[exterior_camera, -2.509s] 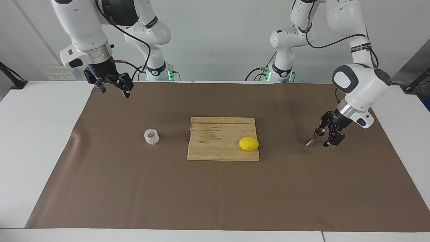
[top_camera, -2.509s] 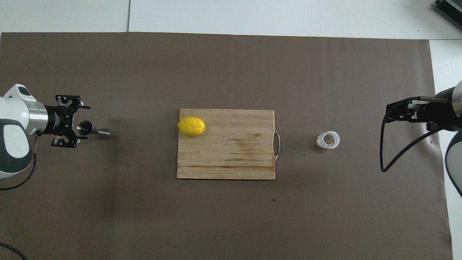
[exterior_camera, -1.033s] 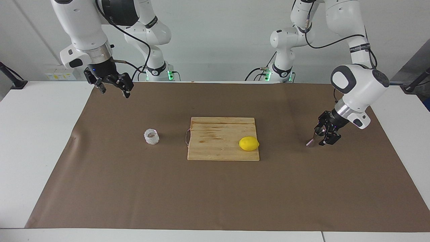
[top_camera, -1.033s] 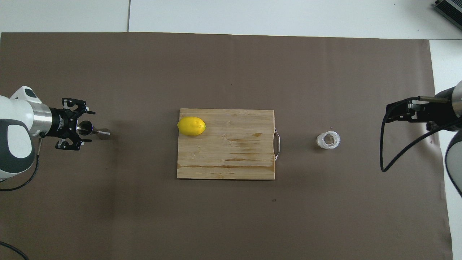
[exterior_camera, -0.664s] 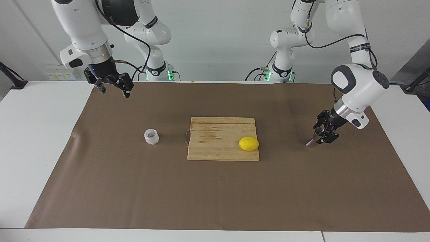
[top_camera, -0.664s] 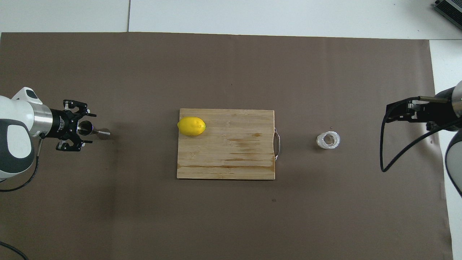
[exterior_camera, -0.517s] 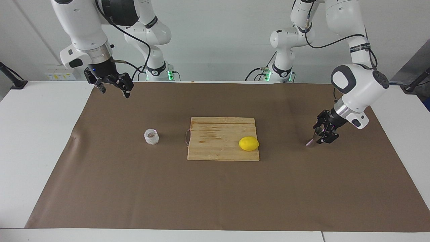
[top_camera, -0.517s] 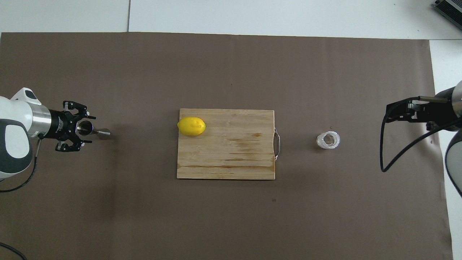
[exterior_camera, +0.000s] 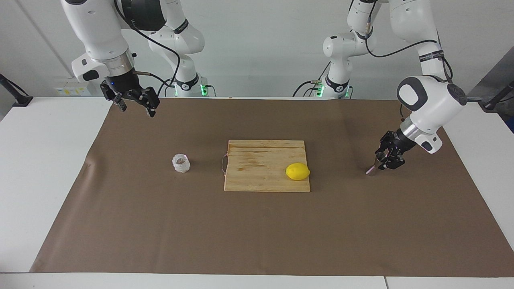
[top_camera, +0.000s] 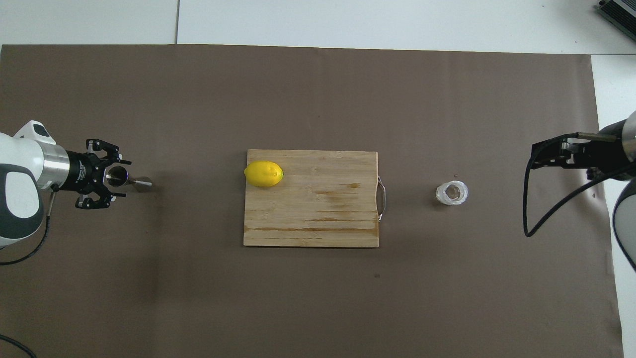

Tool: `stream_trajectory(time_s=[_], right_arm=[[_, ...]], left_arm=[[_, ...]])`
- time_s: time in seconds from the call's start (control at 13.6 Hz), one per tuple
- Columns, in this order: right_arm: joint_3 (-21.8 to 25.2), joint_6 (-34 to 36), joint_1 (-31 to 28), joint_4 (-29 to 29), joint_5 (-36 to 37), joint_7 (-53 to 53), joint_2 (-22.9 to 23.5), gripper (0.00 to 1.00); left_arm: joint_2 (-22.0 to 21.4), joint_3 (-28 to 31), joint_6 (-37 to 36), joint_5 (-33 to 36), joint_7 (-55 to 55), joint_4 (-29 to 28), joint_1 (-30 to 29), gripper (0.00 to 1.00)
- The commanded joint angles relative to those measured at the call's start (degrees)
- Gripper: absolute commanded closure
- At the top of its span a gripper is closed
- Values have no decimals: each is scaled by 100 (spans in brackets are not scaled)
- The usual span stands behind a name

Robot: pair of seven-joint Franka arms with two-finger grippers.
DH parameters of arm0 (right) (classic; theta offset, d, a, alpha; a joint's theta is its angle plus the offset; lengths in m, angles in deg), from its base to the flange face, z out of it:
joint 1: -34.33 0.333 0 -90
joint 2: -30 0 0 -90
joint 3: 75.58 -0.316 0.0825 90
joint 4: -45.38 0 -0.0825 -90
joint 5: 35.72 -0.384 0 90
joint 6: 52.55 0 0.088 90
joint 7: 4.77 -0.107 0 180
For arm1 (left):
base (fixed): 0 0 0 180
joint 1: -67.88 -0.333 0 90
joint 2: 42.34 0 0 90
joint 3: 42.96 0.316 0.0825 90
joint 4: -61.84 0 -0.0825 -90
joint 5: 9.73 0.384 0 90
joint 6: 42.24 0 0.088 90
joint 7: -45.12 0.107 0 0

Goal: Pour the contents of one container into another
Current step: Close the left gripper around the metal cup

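Left tool (exterior_camera: 386, 163) round steel jigger (top_camera: 118, 176), 9 o'clock of board (top_camera: 310, 214) in overhead view; pinch can't tell. Off-centre squeeze could topple it. Right tool (exterior_camera: 134, 102) spread, waiting.

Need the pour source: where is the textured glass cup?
The glass cup stands on the brown mat, beside the cutting board's handle, toward the right arm's end.
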Motion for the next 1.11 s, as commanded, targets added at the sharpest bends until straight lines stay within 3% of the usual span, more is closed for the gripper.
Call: stream_trajectory(time_s=[0.0, 0.22, 0.37, 0.52, 0.81, 0.89, 1.03], right_arm=[[-23, 35, -76, 45, -167, 122, -65, 0], [-23, 34, -76, 45, -167, 122, -65, 0], [-23, 43, -76, 45, -167, 122, -65, 0], [-14, 43, -76, 45, -167, 122, -65, 0], [-23, 43, -76, 45, -167, 122, -65, 0], [-23, 43, -76, 45, -167, 122, -65, 0], [-23, 43, -76, 45, -167, 122, -65, 0]], left_arm=[[-104, 34, -47, 76, 42, -43, 20, 46], [-96, 34, -46, 76, 51, -34, 20, 73], [-78, 34, -133, 76, 42, 44, 11, 79], [-69, 34, -475, 76, 33, 351, 2, 92], [-43, 17, -1389, 85, -133, 1071, 108, 94], [-43, -1, -1591, 111, -256, 1273, 195, 100], [-69, -1, -1891, 295, -432, 1573, 519, 100]])
